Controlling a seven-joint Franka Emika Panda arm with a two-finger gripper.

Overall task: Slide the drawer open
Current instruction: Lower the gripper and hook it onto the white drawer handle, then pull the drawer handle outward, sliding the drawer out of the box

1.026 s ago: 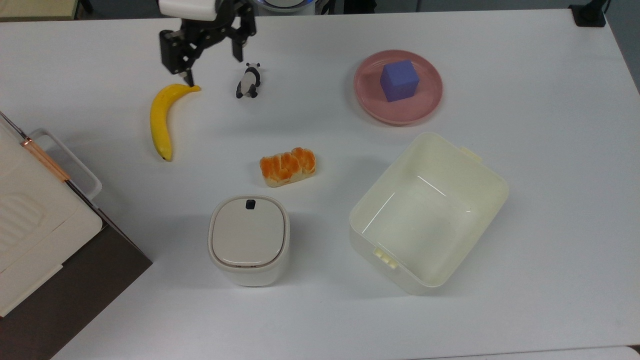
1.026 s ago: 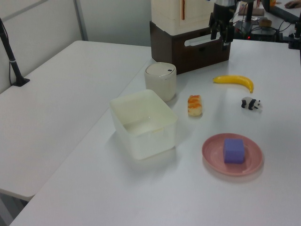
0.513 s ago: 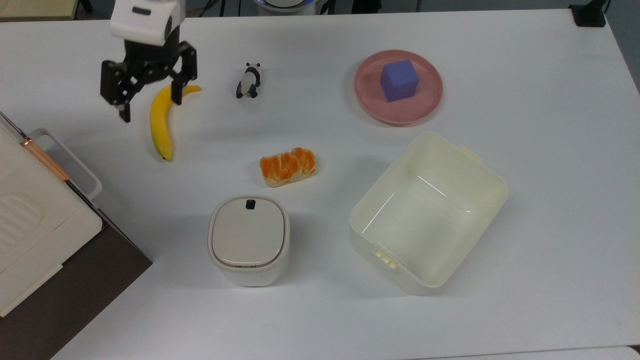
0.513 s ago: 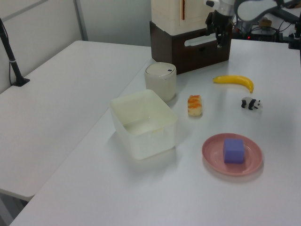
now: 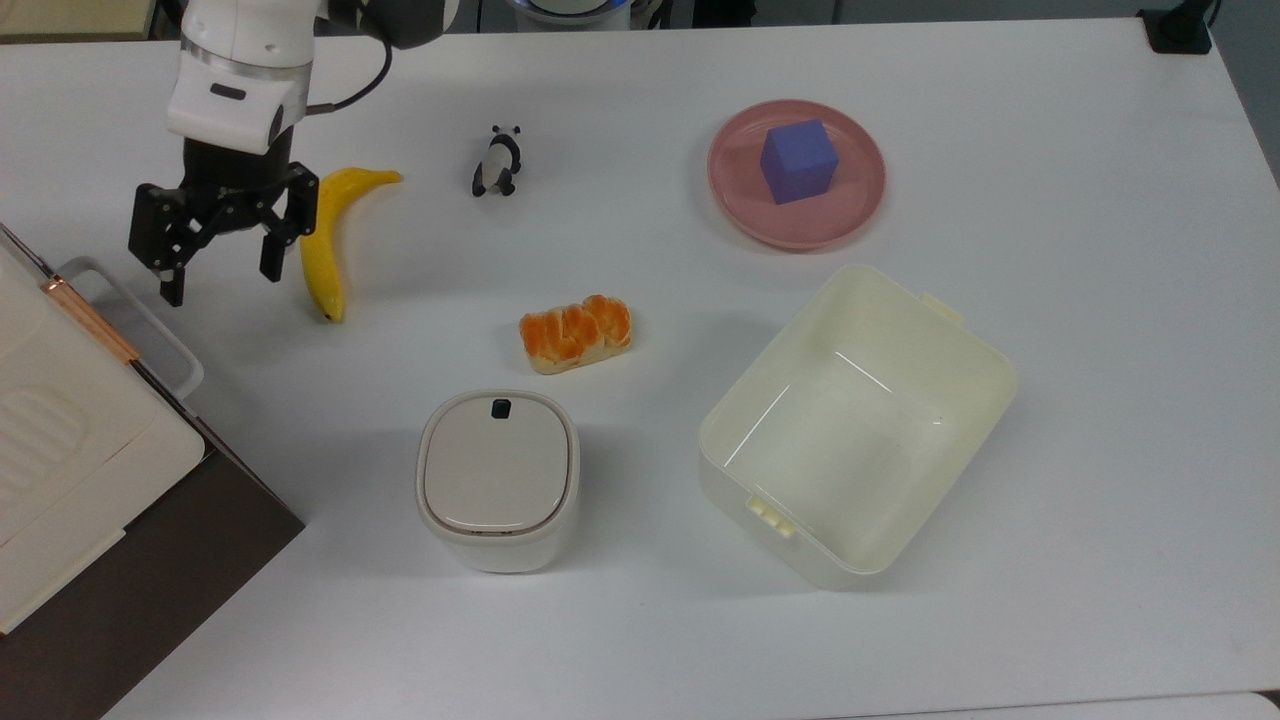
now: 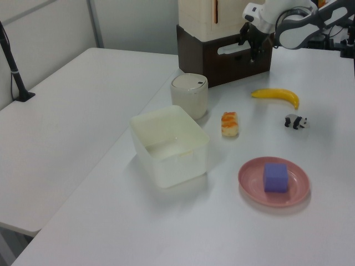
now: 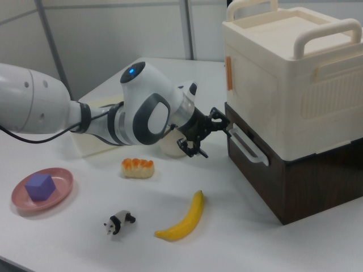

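Closing on the handle is where you are now: your gripper (image 5: 218, 270) has travelled from near the far table edge, past the banana (image 5: 325, 235), toward the drawer (image 7: 309, 190) at the table's corner in the top view's lower left. Its fingers stand apart and hold nothing. In the right view the gripper (image 7: 205, 135) sits just beside the white loop handle (image 7: 248, 146), close but seemingly not yet around the bar; the left view puts the gripper (image 6: 250, 43) in front of the dark front panel. The drawer looks fully shut, its front flush with the brown cabinet under the cream carrying case (image 7: 289, 79), so the opening itself has not started. That approach leaves you, by my reading, the last small move to bracket the bar before closing and pulling straight out. Watch the banana: it lies on the table just beside the gripper and roughly where the drawer would slide, so a long pull might nudge it. The toy panda (image 5: 497, 162), bread roll (image 5: 576, 334), small lidded bin (image 5: 497, 478), cream tub (image 5: 855, 425) and pink plate (image 5: 735, 205) carrying the purple cube (image 5: 797, 160) all sit well apart from the drawer's path.
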